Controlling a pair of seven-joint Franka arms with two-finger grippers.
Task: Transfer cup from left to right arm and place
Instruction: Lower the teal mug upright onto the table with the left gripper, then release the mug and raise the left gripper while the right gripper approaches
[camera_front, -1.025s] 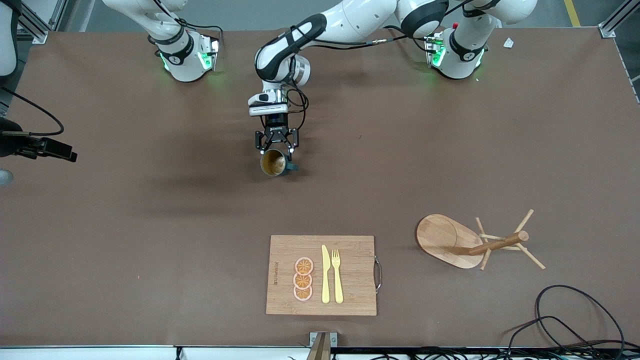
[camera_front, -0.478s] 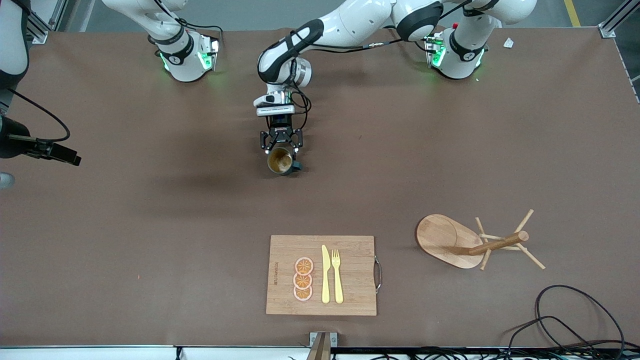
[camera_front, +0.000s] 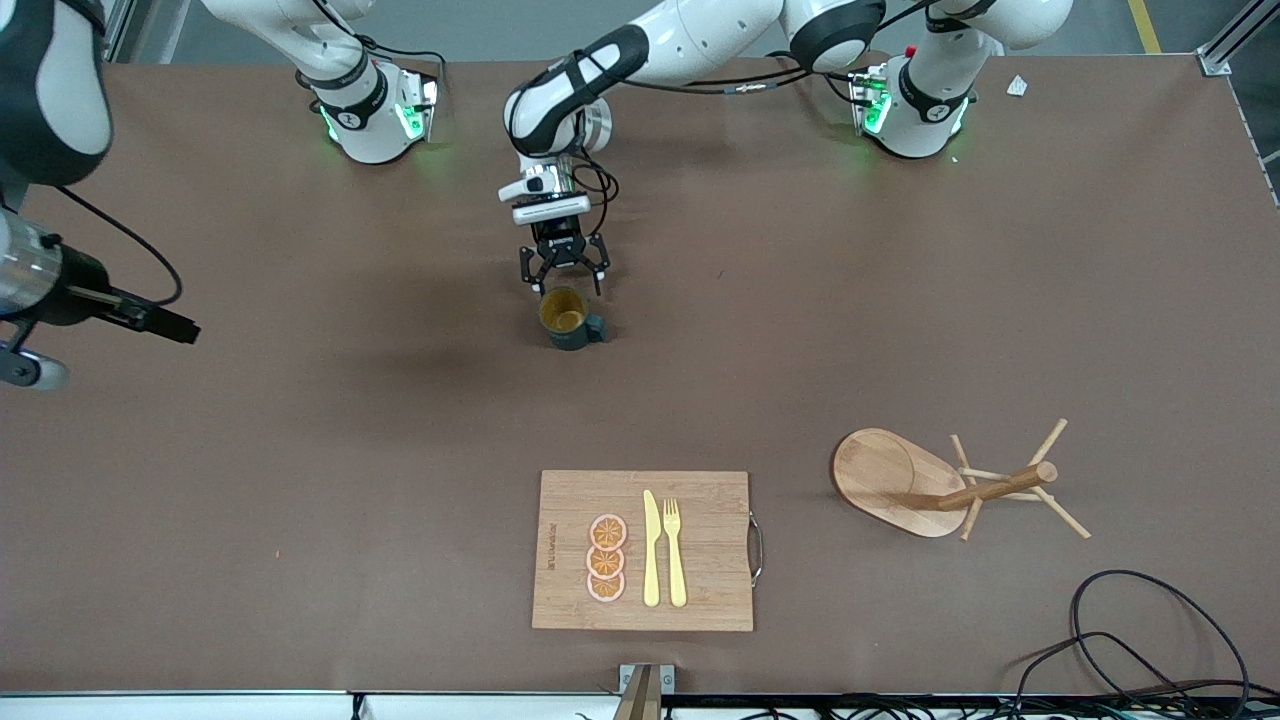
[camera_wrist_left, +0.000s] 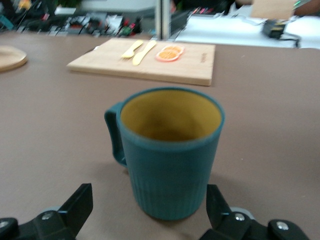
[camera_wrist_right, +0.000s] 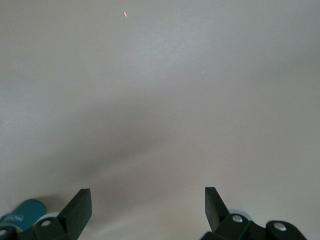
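Note:
The cup (camera_front: 568, 318), dark teal and ribbed with a mustard-yellow inside, stands upright on the brown table near its middle, handle toward the left arm's end. My left gripper (camera_front: 563, 278) is open right beside it, on the side of the robots' bases. In the left wrist view the cup (camera_wrist_left: 170, 145) fills the middle, and the left gripper (camera_wrist_left: 148, 200) has a black finger (camera_wrist_left: 80, 202) wide of each side of its base, not touching. My right gripper (camera_front: 178, 327) hangs open over bare table at the right arm's end. The right wrist view shows the right gripper (camera_wrist_right: 147, 205) with nothing between its fingers.
A wooden cutting board (camera_front: 700, 545) with a yellow knife, a yellow fork and orange slices lies nearer the front camera. A wooden mug tree (camera_front: 905, 480) stands upright toward the left arm's end. Black cables (camera_front: 1130, 630) curl at that front corner.
The left gripper has let go of the cup, which was tilted in its grip and now stands upright on the table. The gripper drew back toward the bases. The right gripper moved farther in over the table.

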